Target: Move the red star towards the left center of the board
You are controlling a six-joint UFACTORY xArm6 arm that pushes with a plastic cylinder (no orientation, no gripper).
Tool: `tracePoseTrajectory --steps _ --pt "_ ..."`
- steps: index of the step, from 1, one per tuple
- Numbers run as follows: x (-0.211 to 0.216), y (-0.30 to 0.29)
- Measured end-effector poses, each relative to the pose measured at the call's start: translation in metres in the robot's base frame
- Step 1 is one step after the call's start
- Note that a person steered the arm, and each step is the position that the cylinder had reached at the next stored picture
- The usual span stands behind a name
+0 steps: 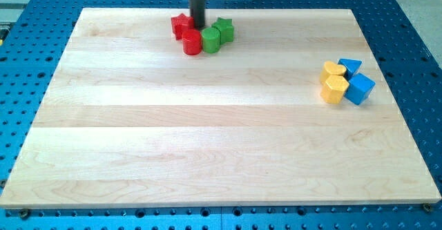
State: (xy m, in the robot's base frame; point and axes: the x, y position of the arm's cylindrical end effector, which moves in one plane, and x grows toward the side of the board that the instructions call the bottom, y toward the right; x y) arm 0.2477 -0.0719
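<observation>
Up near the view's top edge of the worktop [207, 147], my tip [198, 27] sits among a tight cluster of four blocks. No jaws exist on this rod, so their state does not apply. The red star [181, 25] lies just to the tip's left, touching or nearly touching it. A red cylinder [192, 42] stands just below the tip, with a green cylinder [211, 40] beside it and a green star [224, 29] to the tip's right. Well apart, at the view's right, two yellow blocks [334, 81] and two blue blocks [358, 81] huddle together.
</observation>
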Motion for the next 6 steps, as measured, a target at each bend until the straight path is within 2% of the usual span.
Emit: tracePoseTrajectory --steps 1,2,3,5,6 --pt "0.073 -0.063" --pt "0.092 -0.099" --pt "0.081 -0.080" --pt "0.172 -0.139" --pt "0.184 -0.142"
